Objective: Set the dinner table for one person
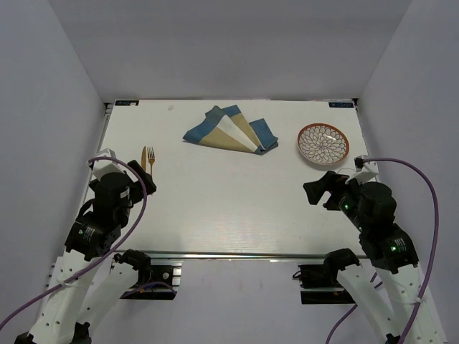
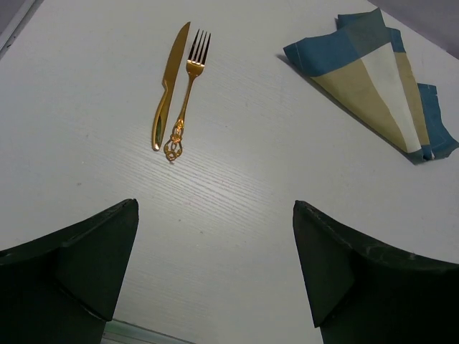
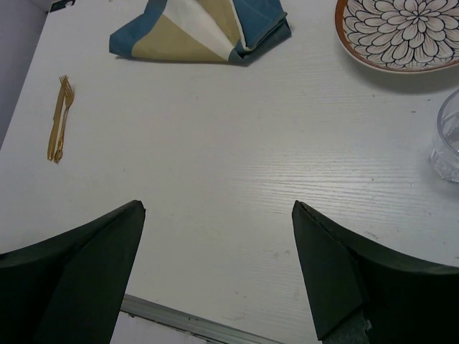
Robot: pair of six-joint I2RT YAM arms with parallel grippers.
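The white dinner table (image 1: 229, 208) bears a folded blue-and-tan cloth placemat (image 1: 231, 131) at the back middle. A patterned plate (image 1: 323, 143) with a brown rim lies at the back right. A gold knife (image 1: 143, 158) and gold fork (image 1: 150, 159) lie side by side at the left. My left gripper (image 1: 142, 185) is open and empty, just near of the cutlery, which shows ahead in the left wrist view (image 2: 178, 93). My right gripper (image 1: 320, 189) is open and empty, near of the plate (image 3: 401, 32). A clear glass (image 3: 448, 140) stands at its right.
The table's metal front rail (image 1: 237, 254) runs just ahead of the arm bases. Grey walls close in the back and both sides. The placemat also shows in the left wrist view (image 2: 373, 86) and the right wrist view (image 3: 201, 32).
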